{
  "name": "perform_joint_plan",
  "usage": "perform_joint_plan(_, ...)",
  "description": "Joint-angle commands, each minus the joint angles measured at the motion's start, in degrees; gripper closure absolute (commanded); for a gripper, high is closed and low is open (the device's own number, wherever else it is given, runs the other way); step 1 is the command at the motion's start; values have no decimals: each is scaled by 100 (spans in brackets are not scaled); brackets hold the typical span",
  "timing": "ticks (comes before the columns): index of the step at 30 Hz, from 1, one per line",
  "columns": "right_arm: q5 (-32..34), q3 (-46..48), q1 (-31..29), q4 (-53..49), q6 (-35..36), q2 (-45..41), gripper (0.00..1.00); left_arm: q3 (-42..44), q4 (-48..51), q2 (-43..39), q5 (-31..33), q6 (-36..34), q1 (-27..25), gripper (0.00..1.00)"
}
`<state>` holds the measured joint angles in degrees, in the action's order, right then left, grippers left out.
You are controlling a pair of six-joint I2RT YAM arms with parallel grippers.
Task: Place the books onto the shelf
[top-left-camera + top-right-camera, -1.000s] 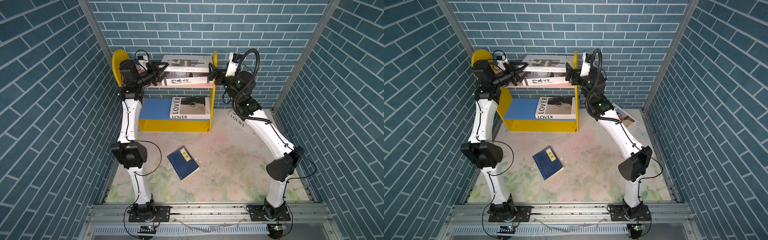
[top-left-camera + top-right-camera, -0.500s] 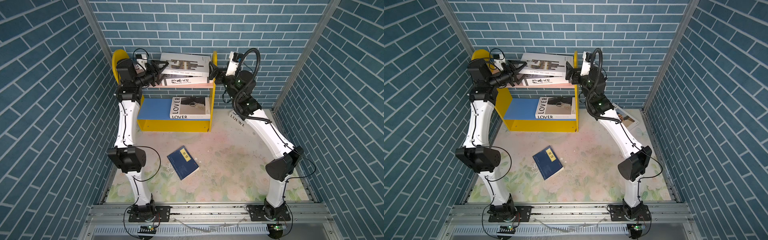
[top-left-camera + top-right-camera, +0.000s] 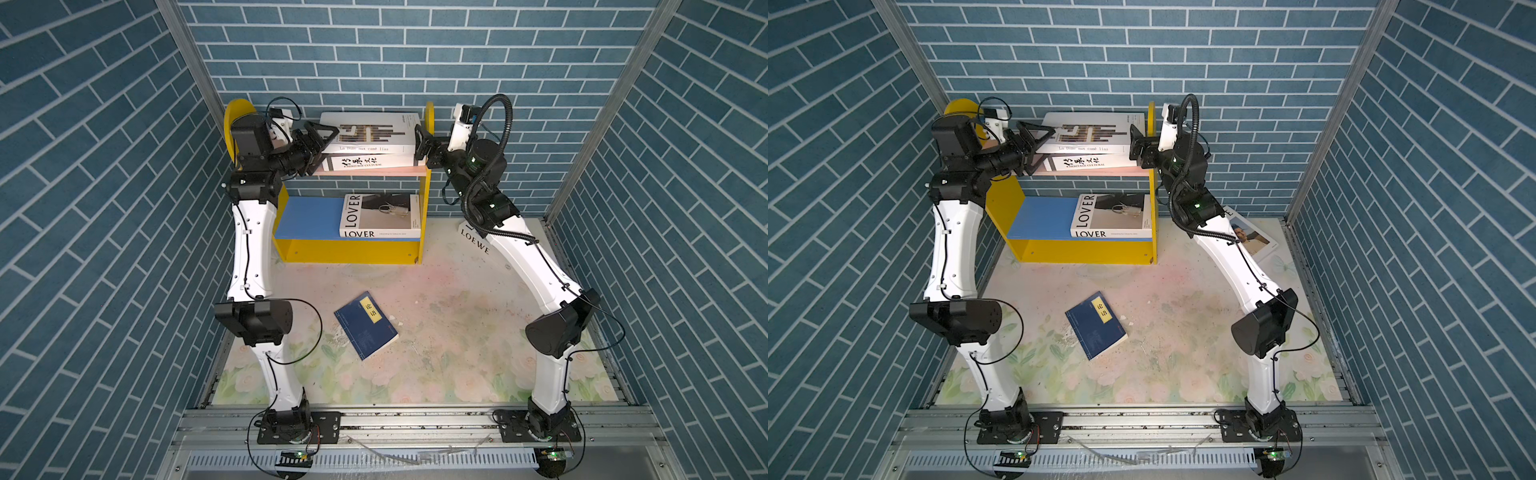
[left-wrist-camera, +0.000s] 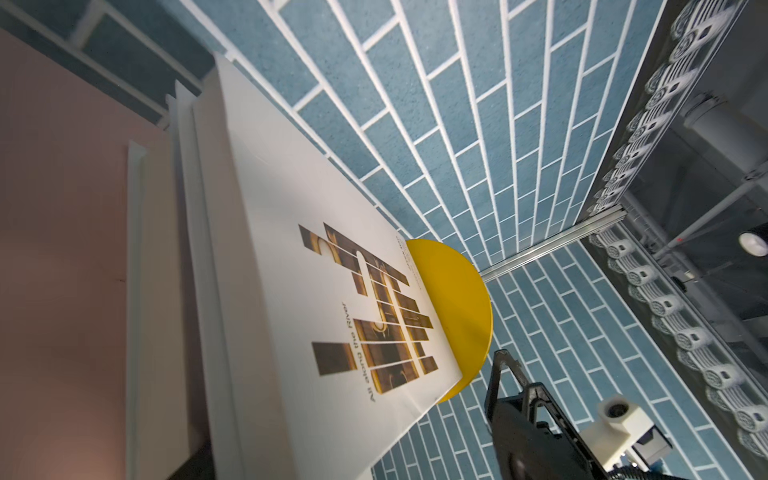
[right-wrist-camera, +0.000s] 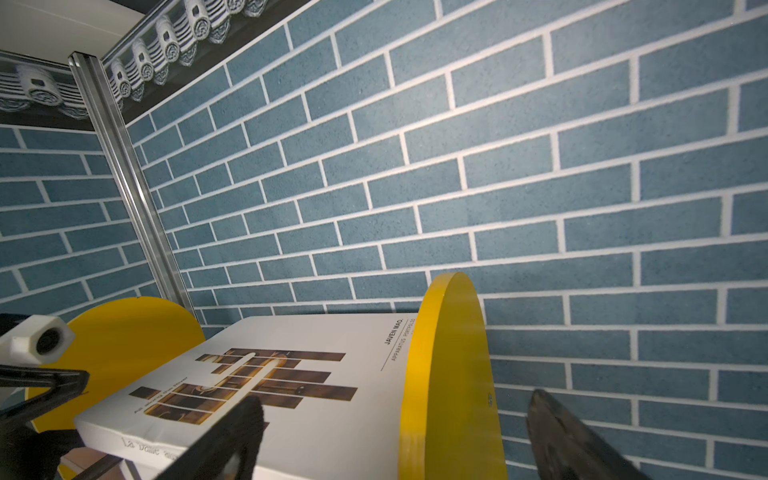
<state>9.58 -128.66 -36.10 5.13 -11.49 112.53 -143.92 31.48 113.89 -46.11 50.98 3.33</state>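
Just dropped brown-bar book flat onto Heritage book, top tier of shelf. Left jaws spread wide at its 9 o'clock end, right jaws open at 3. Next probably navy book: worktop, 6 o'clock, long axis 11-to-5, nearer left arm.

A robot test cell: brick-print wall panels, aluminium corner posts, a slotted base rail.

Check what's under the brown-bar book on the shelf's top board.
Under the brown-bar book lies the Heritage Cultural book, flat on the pink board. Only its spine and a strip of its edge show. Its cover is hidden.
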Motion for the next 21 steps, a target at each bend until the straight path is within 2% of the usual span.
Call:
perform_joint_plan(1, -71, -198, 24, 63, 145, 26, 2, -196, 695, -165, 349, -615, -10, 4)
perform_joint_plan(3, -96, -203, 31, 52, 145, 34, 2, -255, 866, -160, 421, -722, -15, 1)
perform_joint_plan(16, -730, 88, 68, -265, 395, -147, 2, -383, 1523, -342, 967, -1448, -8, 0)
perform_joint_plan(21, -1007, -24, 160, -931, 687, -183, 1, -450, 1529, -343, 709, -1851, 0, 0)
